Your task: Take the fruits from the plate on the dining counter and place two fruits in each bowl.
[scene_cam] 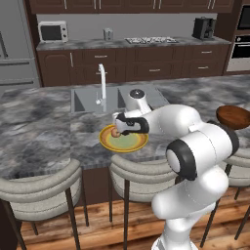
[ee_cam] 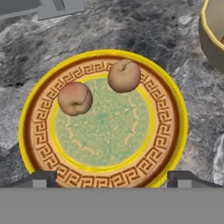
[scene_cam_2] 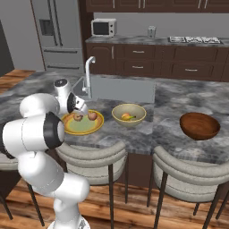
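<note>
The yellow-rimmed plate (ee_cam: 30,109) (scene_cam: 133,146) (scene_cam_2: 96,127) lies on the dining counter (scene_cam: 39,132) near its front edge. Two fruits rest on it: a red round one (ee_cam: 75,98) (scene_cam_2: 78,117) and a brownish round one (ee_cam: 124,76) (scene_cam_2: 92,116). My gripper (ee_cam: 112,178) hangs open just above the plate, its tips wide apart with nothing between them. Right of the plate stands the cream-yellow bowl (scene_cam_2: 129,112) (ee_cam: 213,39) with the yellow banana (scene_cam_2: 128,117) inside. The dark reddish-brown bowl (scene_cam_2: 199,125) (scene_cam: 233,117) stands further right.
The inset sink (scene_cam: 88,100) and white tap (scene_cam: 102,83) lie just behind the plate. Padded stools (scene_cam_2: 91,154) line the counter's front edge below it. Open stone surface (scene_cam_2: 170,103) stretches between and behind the bowls.
</note>
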